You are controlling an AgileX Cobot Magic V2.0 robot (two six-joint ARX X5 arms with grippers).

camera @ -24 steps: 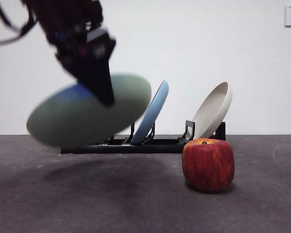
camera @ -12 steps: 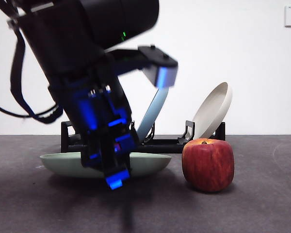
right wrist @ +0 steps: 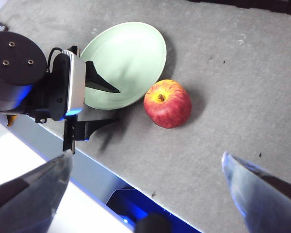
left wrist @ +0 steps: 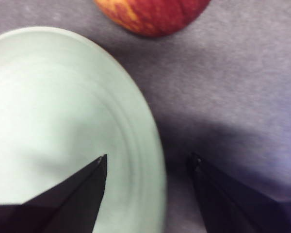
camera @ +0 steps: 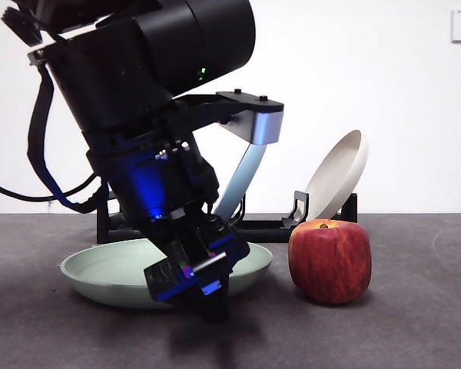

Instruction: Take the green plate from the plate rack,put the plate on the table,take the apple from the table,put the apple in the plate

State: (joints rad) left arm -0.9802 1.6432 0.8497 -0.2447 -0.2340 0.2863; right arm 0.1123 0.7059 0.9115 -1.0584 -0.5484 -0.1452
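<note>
— What changed over the last second?

— Down from mid-air came the plate (camera: 111, 270); it now lies flat on the bench (camera: 415, 323), and the left hand (camera: 198, 286) that carried it has spread its jaws, so nothing is clamped any more.

— Where is that hand?

— Low at the plate's near rim. The left wrist view shows one jaw over the pale green surface and the other over bare bench, the rim running between them.

— And moving rightwards?

— Behind the arm the rack (camera: 269, 227) holds a blue plate (camera: 242, 181), partly hidden, and a beige plate (camera: 336, 174) leaning farther right. The apple (camera: 329, 260) stands on the bench just beside the green plate's right edge, apart from it.

— The right hand?

— It (right wrist: 145, 194) hangs high above the bench, jaws wide apart, empty, looking down on plate, apple and the other arm.
</note>
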